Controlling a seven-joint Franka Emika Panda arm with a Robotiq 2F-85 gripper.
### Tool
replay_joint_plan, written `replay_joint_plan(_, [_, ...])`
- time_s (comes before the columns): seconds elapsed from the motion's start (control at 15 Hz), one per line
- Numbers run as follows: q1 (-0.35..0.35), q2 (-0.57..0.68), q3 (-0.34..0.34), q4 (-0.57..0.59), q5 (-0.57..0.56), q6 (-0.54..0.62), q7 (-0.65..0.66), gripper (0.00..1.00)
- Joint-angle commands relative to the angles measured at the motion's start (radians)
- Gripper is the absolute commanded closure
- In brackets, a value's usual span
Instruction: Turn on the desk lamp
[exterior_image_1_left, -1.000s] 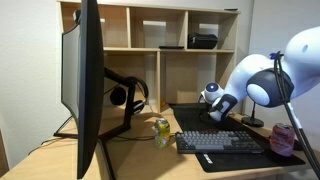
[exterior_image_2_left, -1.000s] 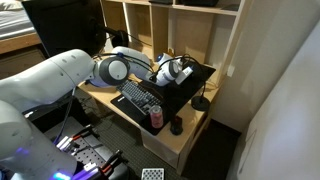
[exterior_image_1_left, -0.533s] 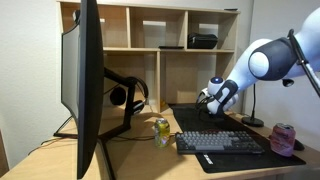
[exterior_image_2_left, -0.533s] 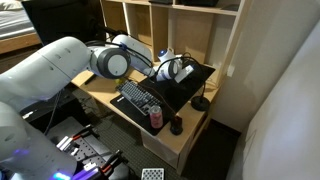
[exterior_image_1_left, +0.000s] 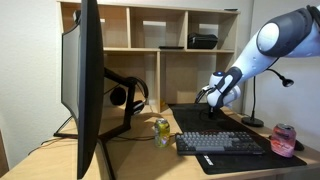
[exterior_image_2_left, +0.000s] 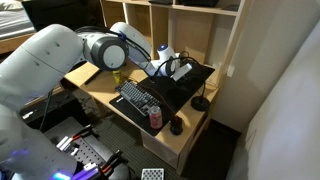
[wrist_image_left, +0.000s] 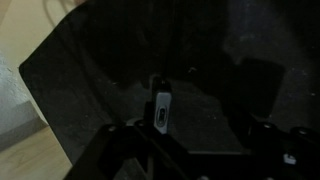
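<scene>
The desk lamp stands at the desk's far end, its thin stem (exterior_image_1_left: 253, 100) rising from a round black base (exterior_image_1_left: 253, 122) (exterior_image_2_left: 200, 103). No glow shows at its small head (exterior_image_1_left: 285, 79). My gripper (exterior_image_1_left: 217, 96) (exterior_image_2_left: 172, 68) hovers over the back of the black desk mat (wrist_image_left: 90, 75), to the side of the lamp. In the wrist view a small silvery switch (wrist_image_left: 160, 110) on a thin cord lies on the mat just ahead of the gripper (wrist_image_left: 200, 150). Both dark fingers (wrist_image_left: 130, 142) stand apart with nothing between them, so it is open.
A large monitor (exterior_image_1_left: 88, 80) fills the foreground, with black headphones (exterior_image_1_left: 128, 95) on a stand behind it. A keyboard (exterior_image_1_left: 220, 143) (exterior_image_2_left: 140, 98), a yellow can (exterior_image_1_left: 161, 131), a pink can (exterior_image_1_left: 284, 138) (exterior_image_2_left: 155, 116) and wooden shelves (exterior_image_1_left: 160, 45) surround the mat.
The arm's elbow has swung up and away from the desk while the gripper stayed over the mat, rising slightly. Its jaws have parted.
</scene>
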Motion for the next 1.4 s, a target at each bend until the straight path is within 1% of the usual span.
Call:
replay_joint_plan(0.0, [0.005,0.003,-0.004,0.001,0.001,0.001,0.004,0.17])
replay_joint_plan(0.07, [0.005,0.006,-0.004,0.002,0.001,0.003,0.004,0.03])
replay_joint_plan(0.13, [-0.055,-0.002,0.093,0.013,0.029,-0.041,-0.078,0.04])
replay_joint_plan(0.2, [-0.085,0.003,0.143,0.033,0.056,-0.069,-0.110,0.00])
replay_joint_plan(0.27, [-0.148,0.014,0.250,0.063,0.105,-0.122,-0.192,0.00])
replay_joint_plan(0.33, [-0.174,0.031,0.300,0.110,0.154,-0.188,-0.239,0.00])
replay_joint_plan(0.4, [-0.186,0.045,0.333,0.153,0.206,-0.253,-0.277,0.00])
replay_joint_plan(0.47, [-0.188,0.060,0.349,0.214,0.262,-0.345,-0.306,0.00])
replay_joint_plan(0.53, [-0.168,0.068,0.322,0.269,0.299,-0.424,-0.295,0.00])
replay_joint_plan(0.6, [-0.134,0.071,0.265,0.320,0.315,-0.483,-0.249,0.00])
replay_joint_plan(0.67, [-0.144,0.013,0.264,0.192,0.318,-0.386,-0.277,0.00])
replay_joint_plan(0.73, [-0.141,0.014,0.256,0.219,0.331,-0.412,-0.277,0.00])
replay_joint_plan(0.87, [-0.137,0.015,0.252,0.218,0.334,-0.409,-0.277,0.00])
replay_joint_plan(0.93, [-0.138,0.014,0.256,0.207,0.327,-0.440,-0.303,0.00])
replay_joint_plan(1.0, [-0.152,0.038,0.288,0.243,0.354,-0.520,-0.338,0.00])
replay_joint_plan(1.13, [-0.161,0.094,0.311,0.349,0.429,-0.656,-0.354,0.00])
replay_joint_plan(1.27, [-0.164,0.131,0.316,0.446,0.505,-0.785,-0.362,0.00])
replay_joint_plan(1.33, [-0.155,0.148,0.300,0.491,0.530,-0.828,-0.338,0.00])
